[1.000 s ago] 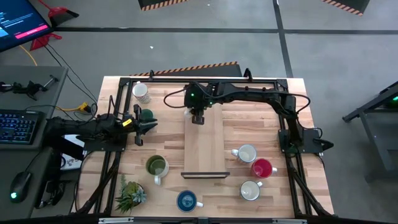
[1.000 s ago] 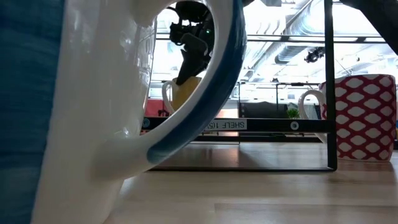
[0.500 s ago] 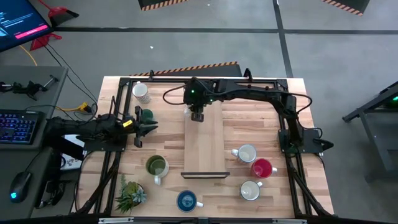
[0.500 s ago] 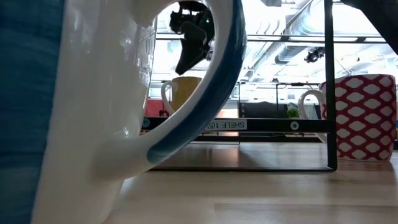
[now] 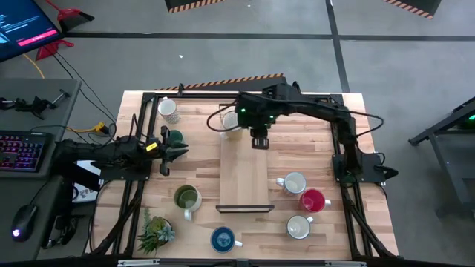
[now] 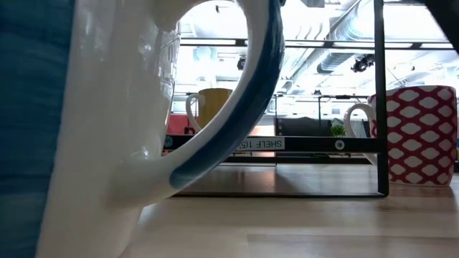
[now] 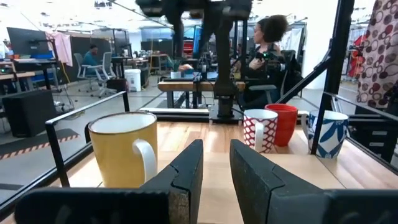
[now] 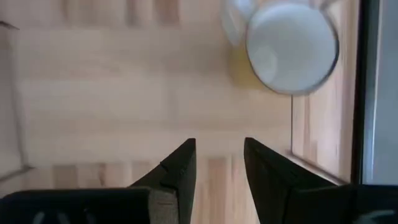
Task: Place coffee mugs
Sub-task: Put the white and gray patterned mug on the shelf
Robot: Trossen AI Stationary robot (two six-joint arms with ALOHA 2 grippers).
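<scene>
A yellow mug (image 5: 231, 121) with a white inside stands by its base on the far left corner of the raised wooden shelf (image 5: 245, 178). It also shows in the low view (image 6: 214, 107), the left wrist view (image 7: 123, 148) and the right wrist view (image 8: 291, 53). My right gripper (image 5: 260, 141) hangs open above the shelf, to the right of that mug and clear of it (image 8: 219, 146). My left gripper (image 5: 180, 150) waits open at the table's left (image 7: 216, 149), beside the teal-green mug (image 5: 174, 136).
On the table stand a white mug (image 5: 168, 109), an olive mug (image 5: 187, 198), a blue mug (image 5: 223, 238), a red mug (image 5: 314, 200), two white mugs (image 5: 295, 183) (image 5: 298, 227) and a spiky plant (image 5: 154, 231). A black frame (image 5: 245, 96) rims the table. A person (image 7: 270, 43) is off beyond its right side.
My right gripper has come off the yellow mug's rim, risen out of the low view and moved toward the table's right over the shelf. The mug has stayed standing on the shelf's far left corner.
</scene>
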